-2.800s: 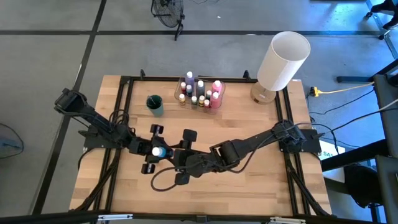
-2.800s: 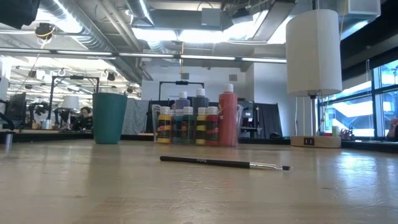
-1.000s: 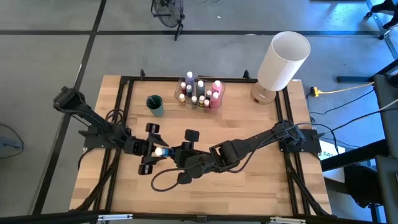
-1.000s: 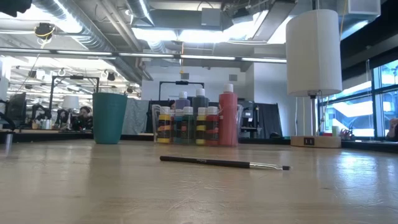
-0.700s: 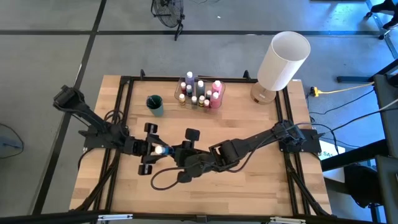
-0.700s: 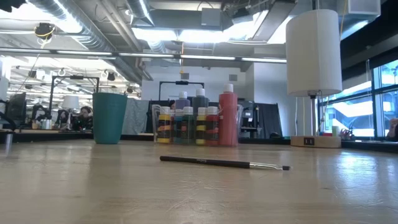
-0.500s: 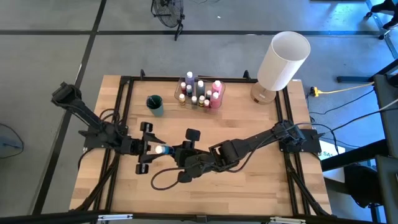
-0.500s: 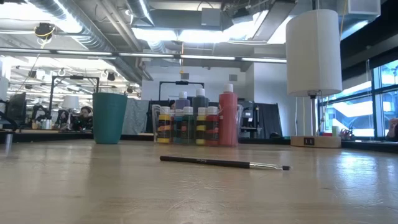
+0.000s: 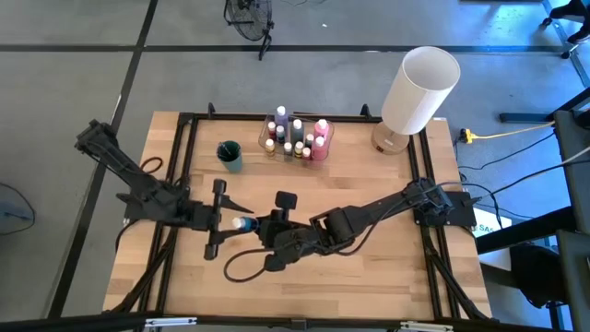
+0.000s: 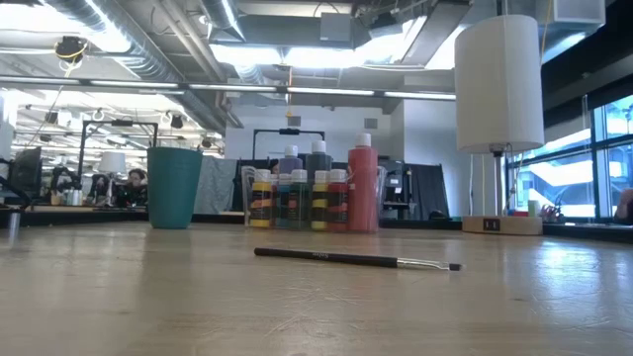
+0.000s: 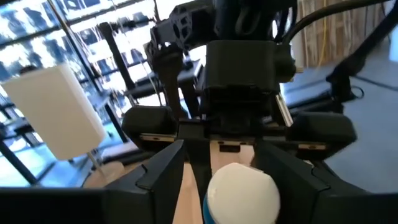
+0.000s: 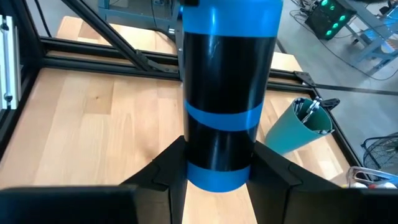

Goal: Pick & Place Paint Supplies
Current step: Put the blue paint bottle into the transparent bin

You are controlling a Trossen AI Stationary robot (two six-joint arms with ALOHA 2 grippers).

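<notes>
Handoff looks done. Your right gripper [image 9: 251,224] is clenched on the blue-and-black paint bottle [image 12: 227,87], holding it off the tabletop [image 9: 369,277] with the white cap [image 11: 243,193] toward the left arm. Your left gripper [image 9: 221,218] has let go but not yet backed off; its jaws are spread, the cap sits between them with gaps either side. Beyond the bottle, the teal cup [image 9: 230,155] already holds brushes; one paintbrush [image 10: 356,259] lies loose in front of it. Farther back is the bottle cluster [image 9: 297,136]. Next, I'd judge, is placing the bottle.
</notes>
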